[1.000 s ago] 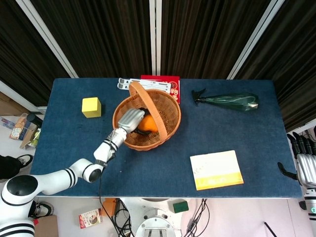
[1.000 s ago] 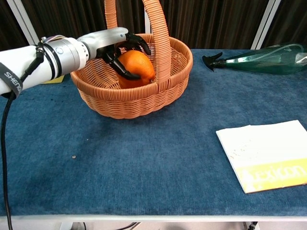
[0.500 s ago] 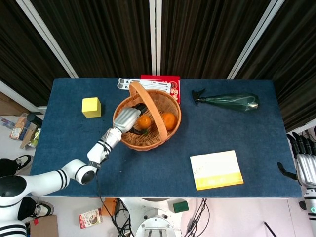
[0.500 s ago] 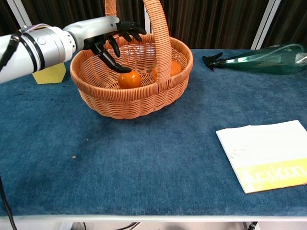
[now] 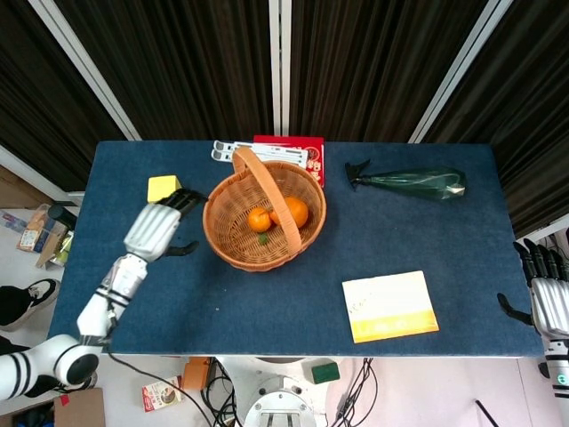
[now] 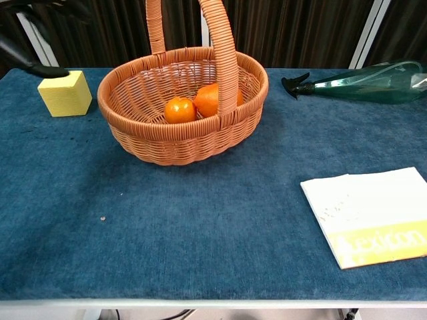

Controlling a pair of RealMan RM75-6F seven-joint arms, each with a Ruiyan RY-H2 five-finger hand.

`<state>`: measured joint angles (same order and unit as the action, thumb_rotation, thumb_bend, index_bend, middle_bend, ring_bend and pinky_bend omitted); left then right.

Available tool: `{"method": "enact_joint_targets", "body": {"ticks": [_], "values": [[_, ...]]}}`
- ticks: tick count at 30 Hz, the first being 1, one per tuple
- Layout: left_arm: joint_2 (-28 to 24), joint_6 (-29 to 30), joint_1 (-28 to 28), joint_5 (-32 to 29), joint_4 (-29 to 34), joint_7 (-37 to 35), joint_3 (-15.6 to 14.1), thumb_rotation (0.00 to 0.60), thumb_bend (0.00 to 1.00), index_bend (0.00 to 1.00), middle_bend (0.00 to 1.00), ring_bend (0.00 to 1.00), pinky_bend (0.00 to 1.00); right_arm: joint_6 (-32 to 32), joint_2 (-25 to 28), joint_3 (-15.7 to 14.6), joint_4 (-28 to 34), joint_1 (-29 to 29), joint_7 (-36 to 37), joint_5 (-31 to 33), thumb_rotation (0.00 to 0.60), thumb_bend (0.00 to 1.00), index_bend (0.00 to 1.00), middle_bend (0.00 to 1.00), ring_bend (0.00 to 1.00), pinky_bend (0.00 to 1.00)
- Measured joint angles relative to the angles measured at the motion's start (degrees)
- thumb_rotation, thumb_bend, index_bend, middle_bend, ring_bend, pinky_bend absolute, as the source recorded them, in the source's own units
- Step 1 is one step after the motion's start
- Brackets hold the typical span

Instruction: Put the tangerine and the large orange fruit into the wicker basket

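The wicker basket (image 5: 224,240) (image 6: 167,143) stands on the blue table with its handle arching over it. Inside it lie the small tangerine (image 5: 259,219) (image 6: 180,110) and, touching it on the right, the large orange fruit (image 5: 294,212) (image 6: 210,99), partly behind the handle in the chest view. My left hand (image 5: 153,229) hovers left of the basket, empty, fingers spread, with only dark fingertips (image 6: 40,68) at the chest view's top left corner. My right hand (image 5: 547,298) hangs off the table's right edge, holding nothing, fingers apart.
A yellow cube (image 5: 163,187) (image 6: 65,93) sits left of the basket, near my left hand. A green spray bottle (image 5: 409,182) (image 6: 363,81) lies at the back right. A white and yellow booklet (image 5: 389,305) (image 6: 367,215) lies front right. A red box (image 5: 302,151) sits behind the basket.
My left hand let go of the large orange fruit in the basket, then withdrew left and out over the table. The fruit rolled to rest beside the tangerine. The right hand stayed put.
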<state>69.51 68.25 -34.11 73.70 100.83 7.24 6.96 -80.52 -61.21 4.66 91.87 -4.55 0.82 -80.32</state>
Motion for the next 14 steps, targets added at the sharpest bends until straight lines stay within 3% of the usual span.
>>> {"method": "enact_joint_targets", "body": {"ticks": [5,10,14], "values": [[-4.34,10.01,9.53,4.86,2.36,3.61,-5.89,0.6,0.19,0.24,0.2,0.14,0.35,-1.13,-0.01,-0.05,0.28,0.43,-0.22,-0.49,0.6,0.29,0.0,0.0,0.0,0.0],[-3.84,19.93,18.06,8.39,-0.46,7.57,-9.94,0.585,0.15,0.18,0.15,0.08,0.28,-2.01,-0.84,0.09,-0.07,0.55,-0.85,-0.9,0.6,0.29,0.0,0.0,0.0,0.0],[-2.51,23.65,23.85,9.1,-3.34,9.74,-12.69,0.383,0.09,0.12,0.07,0.02,0.2,-2.4,-1.73,0.25,-0.63,0.54,-2.11,-0.88,0.6,0.29,0.0,0.0,0.0,0.0]]}}
